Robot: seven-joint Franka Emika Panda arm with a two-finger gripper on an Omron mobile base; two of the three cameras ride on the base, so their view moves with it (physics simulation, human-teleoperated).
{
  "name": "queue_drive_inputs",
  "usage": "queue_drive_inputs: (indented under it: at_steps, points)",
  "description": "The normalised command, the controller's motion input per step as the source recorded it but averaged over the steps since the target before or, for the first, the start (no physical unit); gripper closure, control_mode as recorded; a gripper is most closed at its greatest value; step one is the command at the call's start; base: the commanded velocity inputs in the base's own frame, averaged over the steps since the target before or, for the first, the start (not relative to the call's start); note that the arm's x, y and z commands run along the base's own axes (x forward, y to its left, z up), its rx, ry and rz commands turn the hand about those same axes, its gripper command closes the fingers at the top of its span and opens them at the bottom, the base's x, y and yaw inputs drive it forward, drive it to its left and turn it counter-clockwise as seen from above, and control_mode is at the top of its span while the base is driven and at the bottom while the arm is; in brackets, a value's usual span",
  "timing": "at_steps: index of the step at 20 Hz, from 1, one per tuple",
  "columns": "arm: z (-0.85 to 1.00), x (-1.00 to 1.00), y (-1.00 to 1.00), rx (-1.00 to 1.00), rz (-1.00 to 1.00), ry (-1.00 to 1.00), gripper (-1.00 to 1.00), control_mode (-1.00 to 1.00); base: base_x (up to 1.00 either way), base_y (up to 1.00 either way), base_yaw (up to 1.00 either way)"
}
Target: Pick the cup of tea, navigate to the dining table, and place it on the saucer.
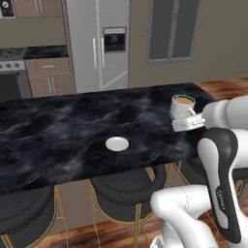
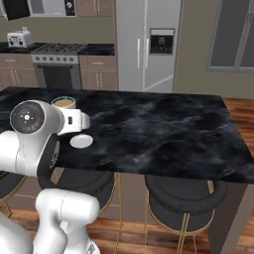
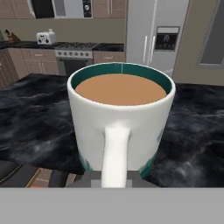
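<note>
The gripper [image 1: 186, 122] was clenched on the handle of the cup of tea [image 1: 182, 106], held upright just short of the dining table [image 1: 72, 121]. Brimful, stiff and breakable, it probably needed level carrying. Beyond lay the saucer [image 1: 117, 143].

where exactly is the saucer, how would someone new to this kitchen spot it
Find the long dining table with the glossy black marble top, in front of the steel fridge. The saucer lies flat on it near the edge above the dark round stools. It is the small plain white disc, the one pale thing resting on that dark top; the cup of tea is in the gripper.
</note>
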Motion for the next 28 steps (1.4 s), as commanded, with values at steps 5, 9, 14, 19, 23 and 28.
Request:
queue_drive_inputs:
  at_steps: [5,9,14,19,23,28]
  points:
    - [0.00,0.00,0.00,0.00,0.00,0.00,1.00,1.00,1.00,0.04,0.00]
    - [0.00,0.00,0.00,0.00,0.00,0.00,1.00,1.00,0.15,0.00,0.00]
    - [0.00,0.00,0.00,0.00,0.00,0.00,1.00,1.00,0.00,0.00,0.00]
    - [0.00,0.00,0.00,0.00,0.00,0.00,1.00,1.00,0.00,0.00,0.00]
    - [0.00,0.00,0.00,0.00,0.00,0.00,1.00,-1.00,0.00,0.00,0.00]
    - [0.11,0.65,0.01,0.00,0.18,0.09,1.00,-1.00,0.00,0.00,0.00]
